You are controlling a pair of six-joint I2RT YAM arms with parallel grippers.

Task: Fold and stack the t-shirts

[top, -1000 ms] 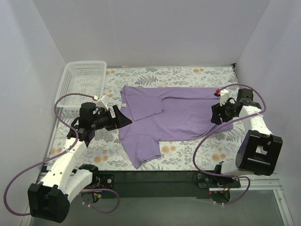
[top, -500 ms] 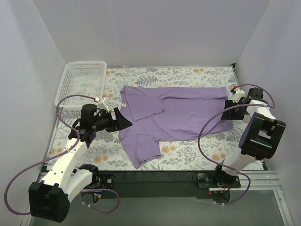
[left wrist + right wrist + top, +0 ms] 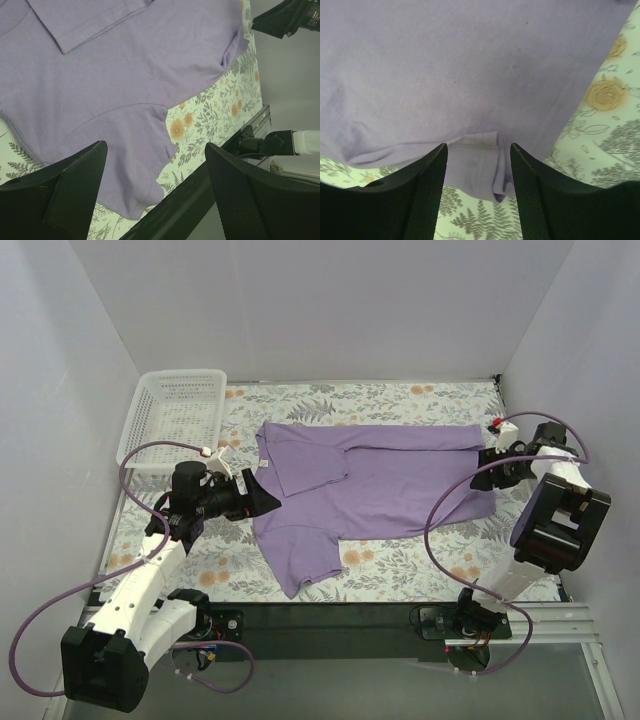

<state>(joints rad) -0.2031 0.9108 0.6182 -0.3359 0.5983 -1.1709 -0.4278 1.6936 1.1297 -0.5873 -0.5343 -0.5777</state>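
The lavender t-shirt [image 3: 380, 480] lies spread flat on the floral table cover, neck to the left and hem to the right, with one sleeve folded onto the body. My left gripper [image 3: 262, 496] is open and empty, just left of the collar. In the left wrist view the left gripper [image 3: 155, 192] hovers over the near sleeve of the t-shirt [image 3: 125, 75]. My right gripper [image 3: 487, 462] is open at the shirt's right hem. In the right wrist view the right gripper [image 3: 479, 172] straddles a small turned-over bit of the hem [image 3: 482, 167] without closing on it.
A white plastic basket [image 3: 172, 415] stands at the far left corner, with nothing in it. The floral cover [image 3: 420, 560] ends at a black rail along the near edge [image 3: 330, 620]. White walls stand close on the left, back and right.
My right arm has shifted a little to the right, at the shirt's right edge. The left arm has barely moved. The shirt lies the same.
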